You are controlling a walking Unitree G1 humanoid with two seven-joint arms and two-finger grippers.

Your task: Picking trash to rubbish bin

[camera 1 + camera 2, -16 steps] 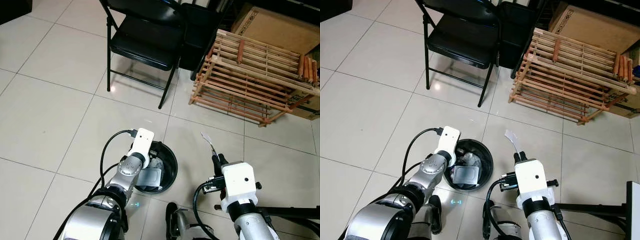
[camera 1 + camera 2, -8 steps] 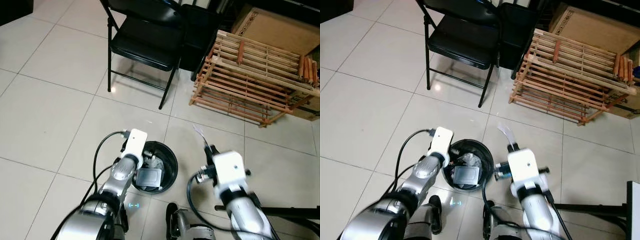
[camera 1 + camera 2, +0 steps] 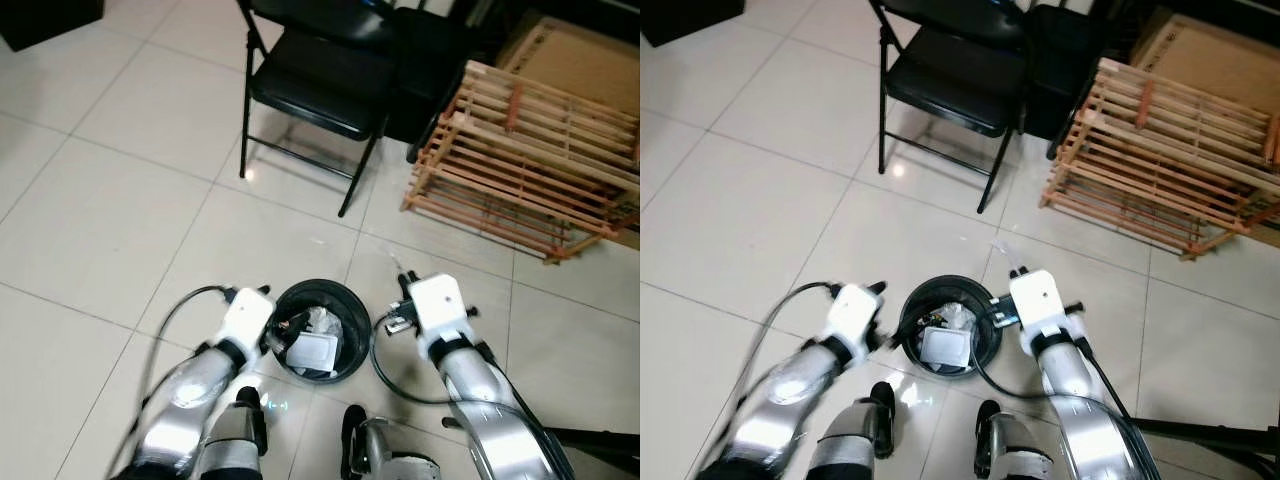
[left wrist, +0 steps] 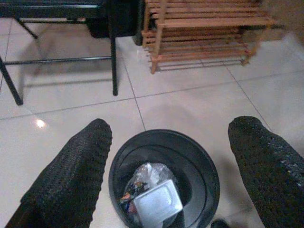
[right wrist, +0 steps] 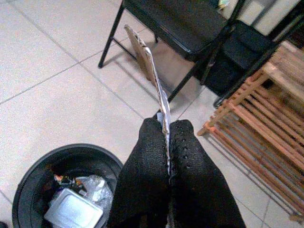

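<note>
Thin cardboard piece (image 5: 154, 76), judged light, stiff and not slippery, best pinched near its lower end, clamped edge-on by the right gripper (image 5: 167, 137) just beside the rubbish bin (image 3: 910, 310); left gripper (image 4: 168, 142) spread wide above it.

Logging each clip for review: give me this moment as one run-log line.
right hand: shut on thin cardboard piece, beside bin | left hand: open, over rubbish bin | bin holds plastic tray | piece not yet dropped
</note>
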